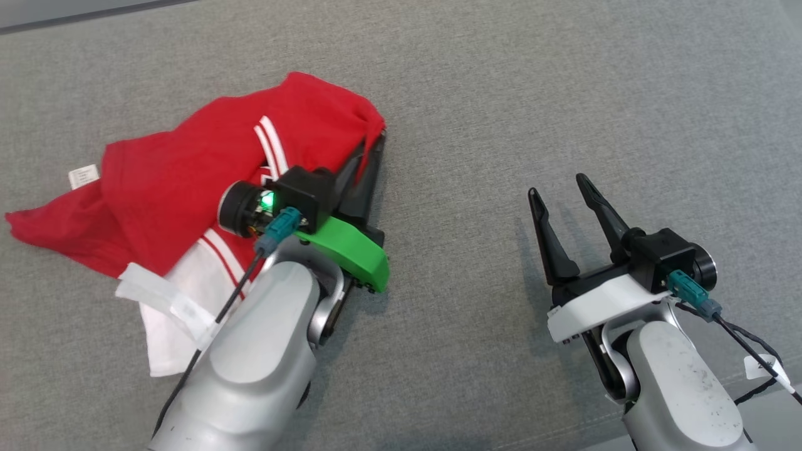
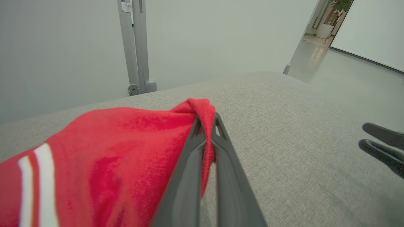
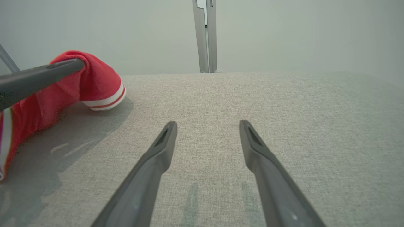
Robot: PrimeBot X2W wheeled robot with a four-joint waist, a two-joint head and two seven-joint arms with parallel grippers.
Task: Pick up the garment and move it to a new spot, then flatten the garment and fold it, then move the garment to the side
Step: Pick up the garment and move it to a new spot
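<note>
Cloth of the soft red white-striped shirt (image 1: 188, 169) lies left of the left pincer (image 2: 206, 121) pinching its edge; right pincer (image 1: 557, 185) stands wide, empty.

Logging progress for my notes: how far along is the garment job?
Done: nothing finished; the red garment is crumpled, unfolded. In hand: the left claw is shut on a raised fold of it, the pickup. Left: moving it, flattening, folding, setting aside; the right claw hangs open over the grey surface.

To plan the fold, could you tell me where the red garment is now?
The red garment lies at the head view's left on the grey fabric surface, one edge pinched in the left gripper.
</note>
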